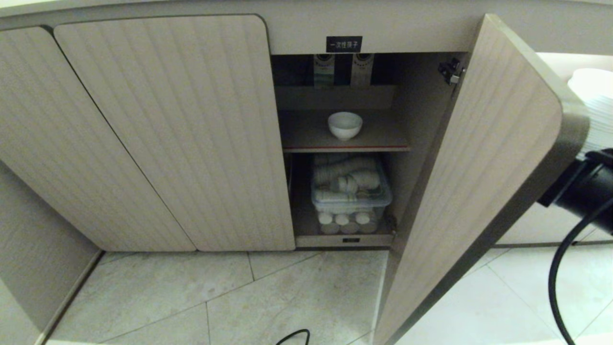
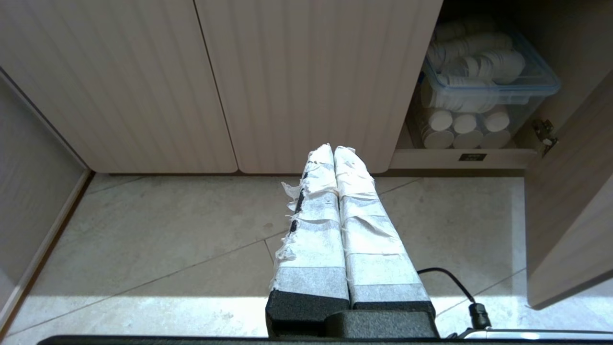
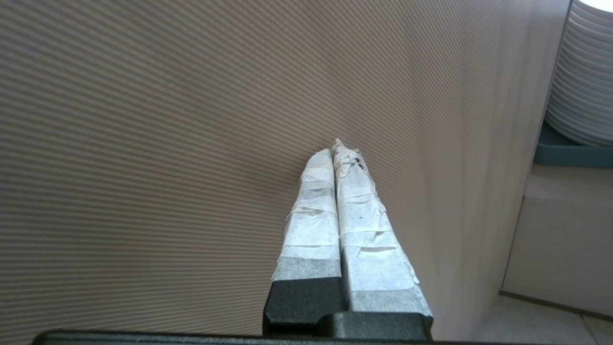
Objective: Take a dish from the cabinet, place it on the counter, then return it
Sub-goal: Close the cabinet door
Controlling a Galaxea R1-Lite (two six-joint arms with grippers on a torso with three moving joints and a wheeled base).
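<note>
At the open door's outer face, the clenched right pincer [image 3: 341, 148] pushes it closed; the dish [image 1: 345, 125] is left unreached; left pincer [image 2: 334, 149] clenched too.

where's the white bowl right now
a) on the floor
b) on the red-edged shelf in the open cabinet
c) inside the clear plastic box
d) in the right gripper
b: the bowl sits alone on the red-edged shelf of the open cabinet, above the clear box.

Glossy white ceramic dish [image 1: 345, 124]; ribbed wood-grain cabinet [image 1: 158, 129]
</note>
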